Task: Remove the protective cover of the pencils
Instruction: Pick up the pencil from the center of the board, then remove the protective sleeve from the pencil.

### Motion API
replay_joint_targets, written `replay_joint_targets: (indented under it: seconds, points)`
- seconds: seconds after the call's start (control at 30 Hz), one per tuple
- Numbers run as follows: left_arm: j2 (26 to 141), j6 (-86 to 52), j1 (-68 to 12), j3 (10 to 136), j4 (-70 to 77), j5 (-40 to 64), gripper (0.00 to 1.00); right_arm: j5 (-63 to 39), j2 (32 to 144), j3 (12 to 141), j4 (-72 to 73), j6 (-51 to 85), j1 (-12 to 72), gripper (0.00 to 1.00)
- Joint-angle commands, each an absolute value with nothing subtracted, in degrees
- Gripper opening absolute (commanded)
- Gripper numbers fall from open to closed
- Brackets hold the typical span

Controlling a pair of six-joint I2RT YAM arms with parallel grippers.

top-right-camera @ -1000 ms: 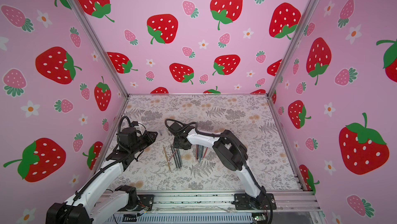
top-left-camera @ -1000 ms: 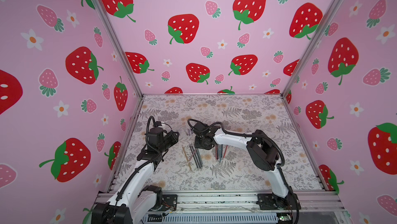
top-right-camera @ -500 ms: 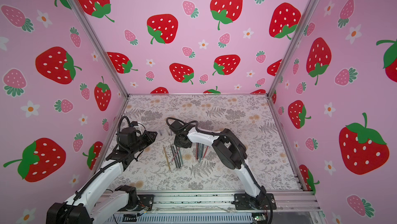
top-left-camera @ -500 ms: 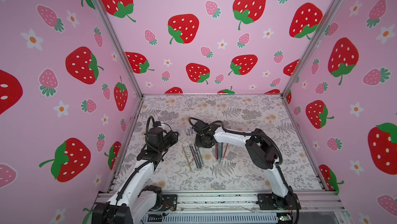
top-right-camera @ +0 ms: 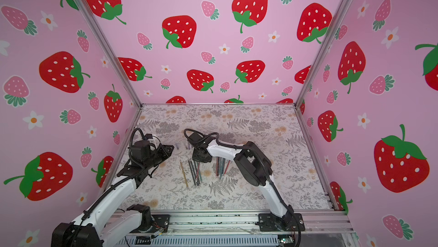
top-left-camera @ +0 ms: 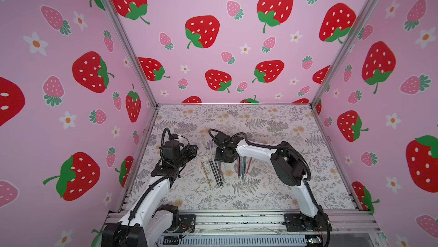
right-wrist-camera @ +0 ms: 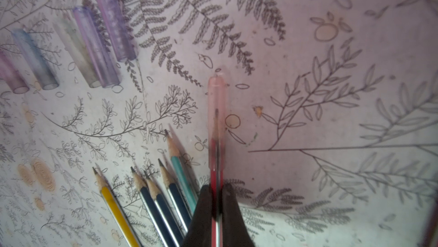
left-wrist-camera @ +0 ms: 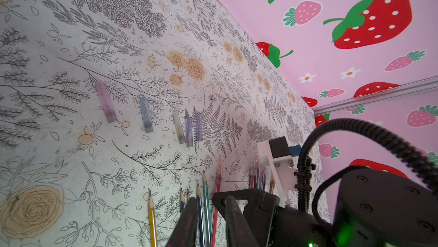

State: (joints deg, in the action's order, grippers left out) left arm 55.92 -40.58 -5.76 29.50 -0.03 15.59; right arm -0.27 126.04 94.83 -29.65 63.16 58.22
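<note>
Several bare pencils (top-left-camera: 216, 172) (top-right-camera: 195, 173) lie side by side mid-table, a gold one (right-wrist-camera: 118, 212) at their left. My right gripper (right-wrist-camera: 216, 210) (top-left-camera: 222, 157) is shut on a red pencil (right-wrist-camera: 216, 162). That pencil's tip wears a pink see-through protective cover (right-wrist-camera: 216, 96). A second bunch of capped pencils (top-left-camera: 244, 166) lies to the right, partly under the right arm. Several loose covers (left-wrist-camera: 145, 114) (right-wrist-camera: 94, 46) lie in a row beyond the pencils. My left gripper (left-wrist-camera: 209, 224) (top-left-camera: 193, 149) hovers left of the pencils, fingers a little apart, holding nothing.
The floral table (top-left-camera: 272, 186) is walled by pink strawberry panels at the back and on both sides. A metal rail (top-left-camera: 237, 219) runs along the front edge with both arm bases on it.
The right gripper has closed onto the red capped pencil. The left arm has stayed still.
</note>
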Motion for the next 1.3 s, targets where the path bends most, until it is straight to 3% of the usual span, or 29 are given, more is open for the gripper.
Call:
replay_joint_targets:
  seconds: [0.0, 0.23, 0.5, 0.67, 0.93, 1.27]
  points:
    - [56.1, -40.9, -5.4, 29.1, 1.3, 16.8, 0.25, -0.4, 127.1, 96.0, -30.9, 62.2, 57.9, 0.03]
    - [57.2, -41.6, -5.4, 29.6, 3.8, 21.9, 0.26, 0.2, 119.3, 89.3, -23.8, 55.8, 58.1, 0.0]
    - [59.4, -43.7, -5.5, 28.9, 9.2, 28.1, 0.43, 2.6, 107.7, 76.2, -15.0, 47.7, 58.2, 0.0]
    - [63.4, -45.9, -7.2, 28.7, 14.1, 30.9, 0.45, 0.6, 102.0, 70.6, -9.8, 41.8, 58.4, 0.0]
    - [66.5, -45.8, -14.9, 31.0, 15.7, 26.5, 0.58, -0.3, 100.7, 69.5, -9.3, 38.8, 59.0, 0.0]
    - [70.9, -46.0, -19.1, 32.9, 17.3, 24.0, 0.56, -2.1, 99.7, 69.2, -7.2, 37.1, 60.5, 0.0]
